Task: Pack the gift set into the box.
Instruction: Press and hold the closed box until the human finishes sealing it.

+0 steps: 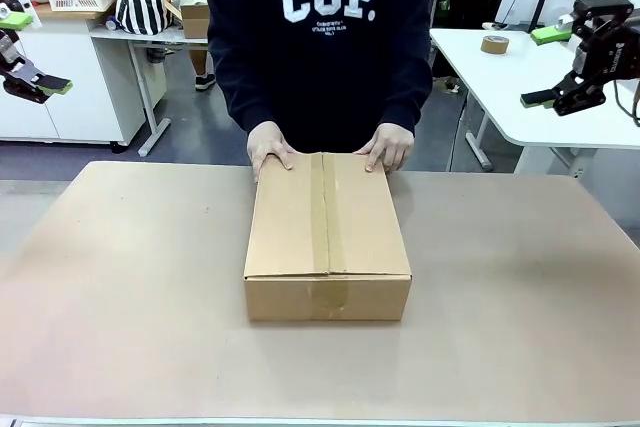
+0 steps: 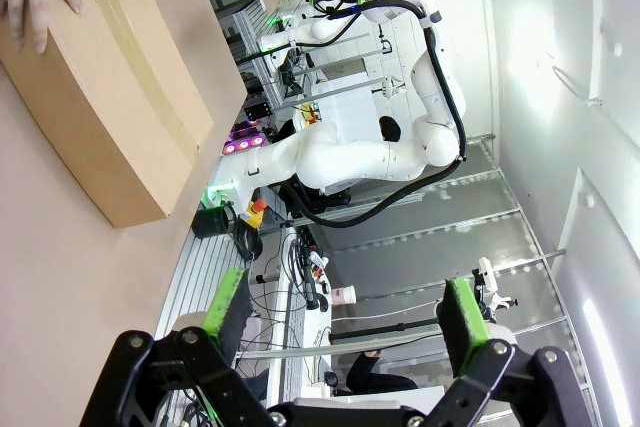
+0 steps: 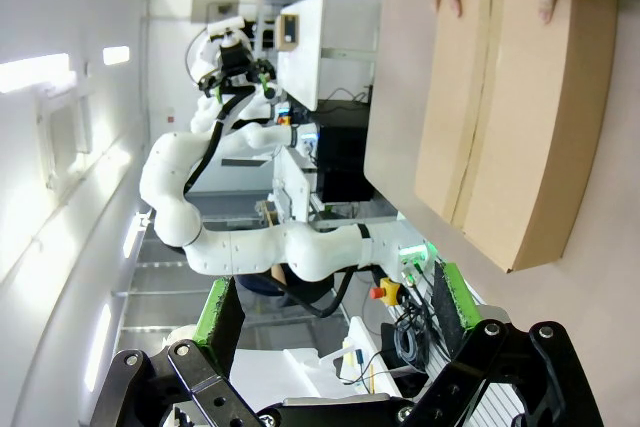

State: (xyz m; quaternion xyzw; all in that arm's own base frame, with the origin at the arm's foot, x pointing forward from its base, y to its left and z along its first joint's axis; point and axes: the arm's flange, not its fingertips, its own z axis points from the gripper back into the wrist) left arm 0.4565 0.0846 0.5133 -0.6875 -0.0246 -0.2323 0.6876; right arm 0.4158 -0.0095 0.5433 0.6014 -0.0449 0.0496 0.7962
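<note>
Left gripper (image 2: 345,297) hangs with its jaws wide apart and nothing between the green pads (image 2: 228,299), up off the table (image 1: 120,277) at the far left. The right gripper (image 3: 335,307) is the same, spread and bare, raised at the far right. Both are well apart from the box (image 1: 325,217).

The box lies on the table's middle, a little toward the far side, long side running near to far. Its top flaps are down, and a strip of brown tape (image 1: 320,209) runs along the seam and over the near face.

The person stands at the far edge in a dark sweatshirt. One hand (image 1: 268,149) rests on the box's far left corner and the other hand (image 1: 388,145) on its far right corner. Both hold the box, thumbs on the top and fingers down over the sides.

A tape roll (image 1: 494,44) sits on the white table at the far right.
</note>
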